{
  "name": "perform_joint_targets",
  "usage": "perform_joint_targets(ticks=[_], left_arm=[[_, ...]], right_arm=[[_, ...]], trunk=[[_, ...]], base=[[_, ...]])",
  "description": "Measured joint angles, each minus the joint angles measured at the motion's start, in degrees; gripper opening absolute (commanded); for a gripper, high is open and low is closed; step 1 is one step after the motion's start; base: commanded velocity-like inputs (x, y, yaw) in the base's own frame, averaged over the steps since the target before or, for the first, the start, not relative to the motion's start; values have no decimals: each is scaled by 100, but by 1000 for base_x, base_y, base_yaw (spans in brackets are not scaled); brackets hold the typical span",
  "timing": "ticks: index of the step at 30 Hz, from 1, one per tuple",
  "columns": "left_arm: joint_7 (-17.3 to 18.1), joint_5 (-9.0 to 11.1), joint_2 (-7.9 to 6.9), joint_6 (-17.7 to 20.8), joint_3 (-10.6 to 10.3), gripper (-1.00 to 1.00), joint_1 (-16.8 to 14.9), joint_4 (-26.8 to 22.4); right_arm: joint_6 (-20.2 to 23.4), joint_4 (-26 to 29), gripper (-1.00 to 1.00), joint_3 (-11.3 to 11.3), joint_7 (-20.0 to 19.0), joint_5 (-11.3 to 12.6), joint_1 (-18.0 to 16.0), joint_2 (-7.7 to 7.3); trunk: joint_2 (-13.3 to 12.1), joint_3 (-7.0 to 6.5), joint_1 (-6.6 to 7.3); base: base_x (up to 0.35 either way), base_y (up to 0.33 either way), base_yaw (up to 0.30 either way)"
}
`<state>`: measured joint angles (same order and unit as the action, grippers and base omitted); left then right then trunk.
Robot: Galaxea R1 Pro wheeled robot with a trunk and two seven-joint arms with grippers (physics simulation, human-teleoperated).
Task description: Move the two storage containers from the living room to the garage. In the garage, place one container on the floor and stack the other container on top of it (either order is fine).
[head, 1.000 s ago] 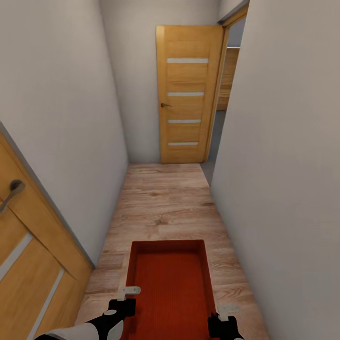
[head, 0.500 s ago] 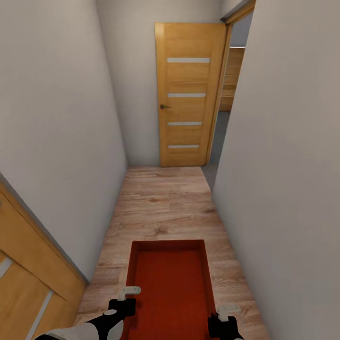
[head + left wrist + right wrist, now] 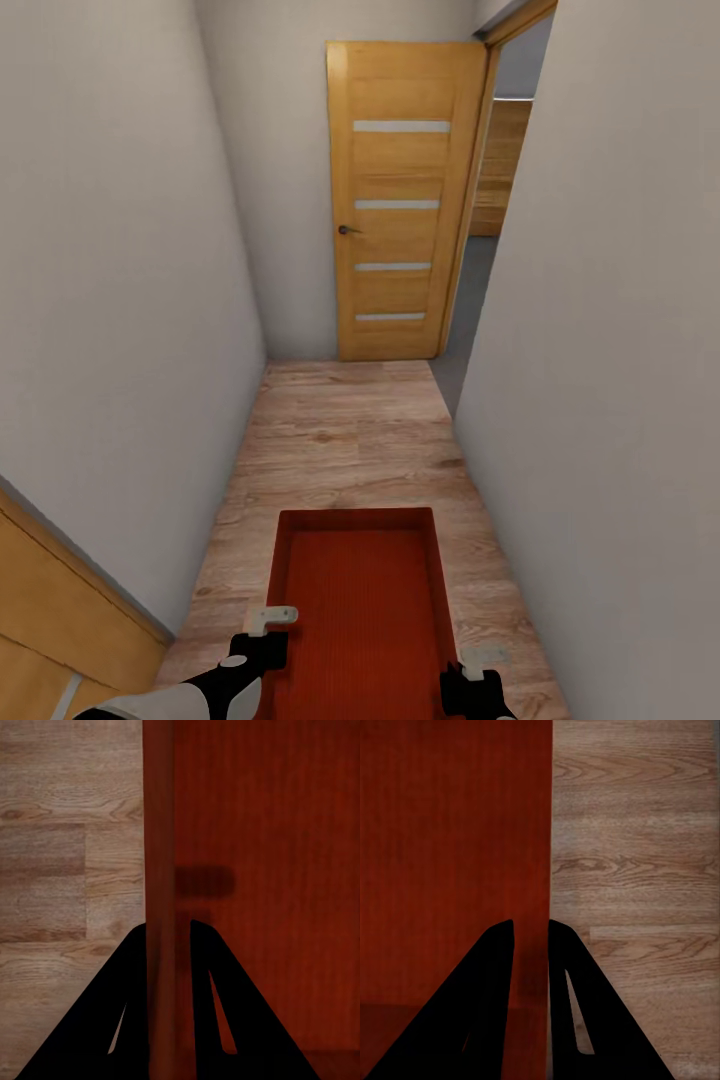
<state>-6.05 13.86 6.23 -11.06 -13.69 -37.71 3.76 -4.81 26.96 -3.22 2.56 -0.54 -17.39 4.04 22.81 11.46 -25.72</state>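
**Bin carried in hallway, both grippers on its side walls**

While the robot stands in a narrow white-walled corridor, one orange-red storage container (image 3: 360, 610) is held low in front of it, above the wood-plank floor (image 3: 340, 440), long axis pointing ahead.

- Left gripper (image 3: 268, 622): clamped on the container's left wall near the robot-side end. Left wrist view shows the wall (image 3: 159, 870) running straight between the two dark fingers (image 3: 124, 1012), one finger outside over the planks, one inside over the ribbed bottom.
- Right gripper (image 3: 480, 660): clamped on the right wall, also near the robot-side end. Right wrist view has the wall edge (image 3: 547, 870) between the fingers (image 3: 480, 1012), same inside/outside split.
- Container is open-topped, nothing inside; ribbed bottom visible. It looks level in the head view.
- Ahead: wooden door (image 3: 400, 200) with four pale horizontal strips and a dark handle at the end wall, leaf swung open against it. Just right of it, an opening with a grey floor (image 3: 470, 300) beyond and a wooden plank surface (image 3: 500, 170) further in.
- Bottom-left corner of the head view: part of another wooden door (image 3: 60, 640) in the left wall.
- Container's far end is well short of the end door.
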Motion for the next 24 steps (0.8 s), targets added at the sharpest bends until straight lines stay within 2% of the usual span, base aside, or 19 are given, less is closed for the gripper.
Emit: perform_joint_targets(ticks=[24], left_arm=[[1,-2,-1,0,6,-100,1,1]], right_arm=[[9,2,-100,-3,6,-7,-2,1]], trunk=[[0,0,0]], base=[[330,0,0]])
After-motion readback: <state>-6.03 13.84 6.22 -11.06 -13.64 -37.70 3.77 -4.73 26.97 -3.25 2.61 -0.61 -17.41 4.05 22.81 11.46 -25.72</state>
